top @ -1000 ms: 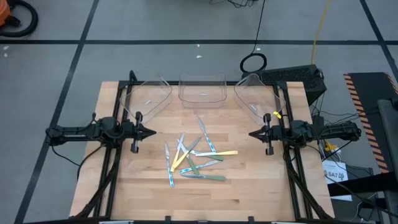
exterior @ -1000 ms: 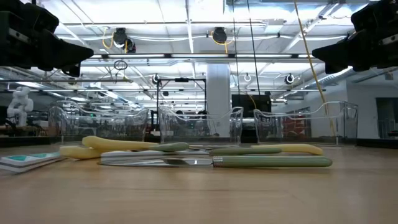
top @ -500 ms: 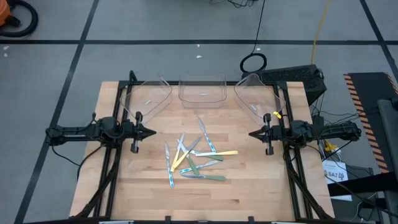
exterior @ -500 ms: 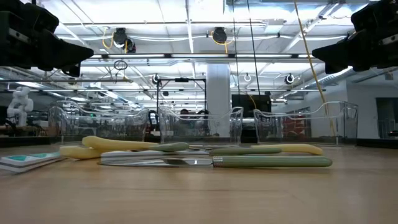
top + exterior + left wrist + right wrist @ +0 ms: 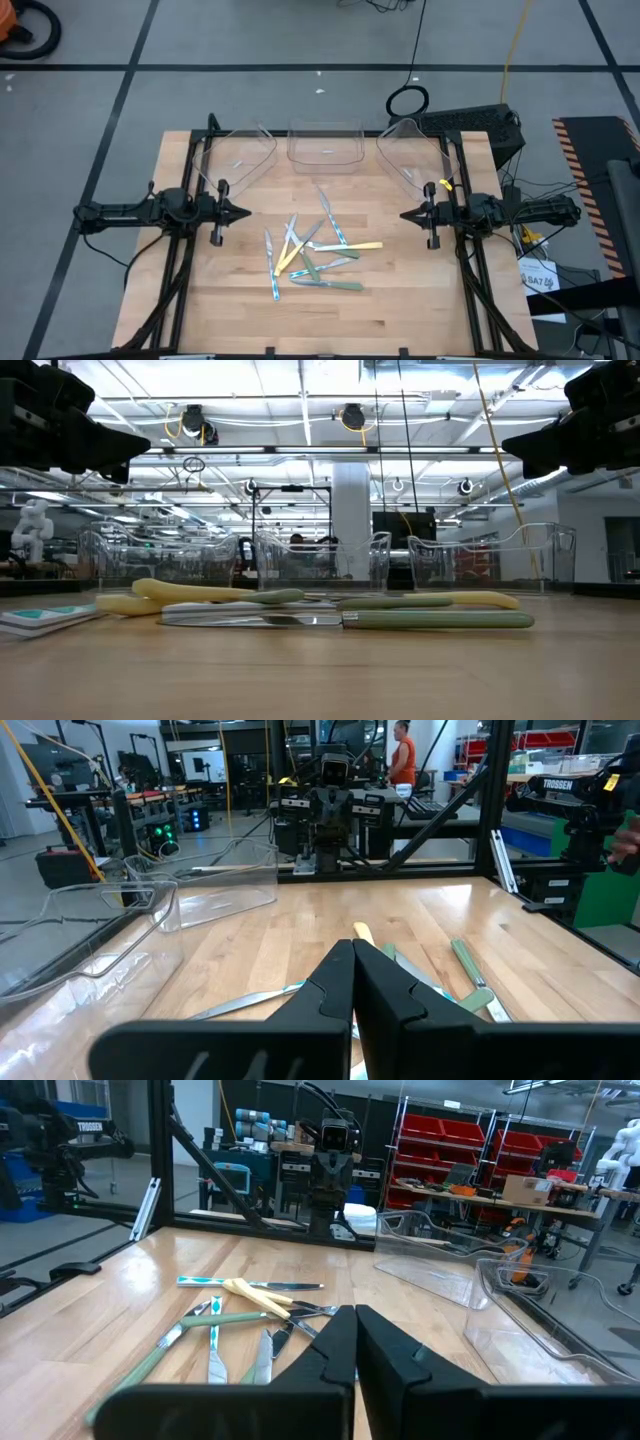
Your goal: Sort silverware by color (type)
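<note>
The silverware point(image 5: 310, 252) lies in a loose crossed pile on the middle of the wooden table, with yellow, green and light blue handles; it also shows in the low view point(image 5: 330, 612), the left wrist view point(image 5: 440, 982) and the right wrist view point(image 5: 235, 1320). My left gripper point(image 5: 246, 212) hovers shut above the table, left of the pile. My right gripper point(image 5: 404, 216) hovers shut to the pile's right. Both point inward at the pile and touch nothing.
Three clear plastic trays stand along the far edge: left point(image 5: 240, 155), middle point(image 5: 325, 142), right point(image 5: 412, 155). A black metal frame point(image 5: 195, 170) borders the table's sides. Bare wood lies between each gripper and the pile. People stand in the room beyond the table.
</note>
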Motion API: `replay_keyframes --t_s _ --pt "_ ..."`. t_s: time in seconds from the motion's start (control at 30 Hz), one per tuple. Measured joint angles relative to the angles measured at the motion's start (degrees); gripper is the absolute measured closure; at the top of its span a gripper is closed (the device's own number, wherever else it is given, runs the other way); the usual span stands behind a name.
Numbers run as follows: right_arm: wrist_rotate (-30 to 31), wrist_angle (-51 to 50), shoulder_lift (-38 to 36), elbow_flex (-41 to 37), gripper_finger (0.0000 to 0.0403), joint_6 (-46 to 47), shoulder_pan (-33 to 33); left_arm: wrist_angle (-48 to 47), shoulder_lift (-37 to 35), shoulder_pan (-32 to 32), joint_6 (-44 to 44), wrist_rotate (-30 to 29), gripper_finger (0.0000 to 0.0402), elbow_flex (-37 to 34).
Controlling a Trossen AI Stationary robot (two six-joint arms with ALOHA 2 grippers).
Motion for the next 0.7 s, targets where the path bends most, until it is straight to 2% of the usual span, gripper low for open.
replay_keyframes --t_s 0.17,0.33,0.43,0.57,0.7 --pt "-0.04 0.02 -0.01 0.00 0.0401 0.76 0.00 0.00 0.00 0.00 -0.02 0.00 0.0396 0.00" --pt "-0.05 0.24 0.01 0.00 0.0401 8.64 0.00 0.02 0.00 0.00 0.00 0.00 0.0396 0.01" --pt "0.05 3.06 0.38 0.28 0.0401 6.13 0.00 0.00 0.00 0.00 0.00 0.00 0.0396 0.00" --pt "-1.26 2.53 1.87 3.70 0.0401 6.01 0.02 0.00 0.00 0.00 0.00 0.00 0.0396 0.00" --pt "-1.49 2.80 6.09 10.73 0.0401 7.50 0.02 0.01 0.00 0.00 0.00 0.00 0.0396 0.00"
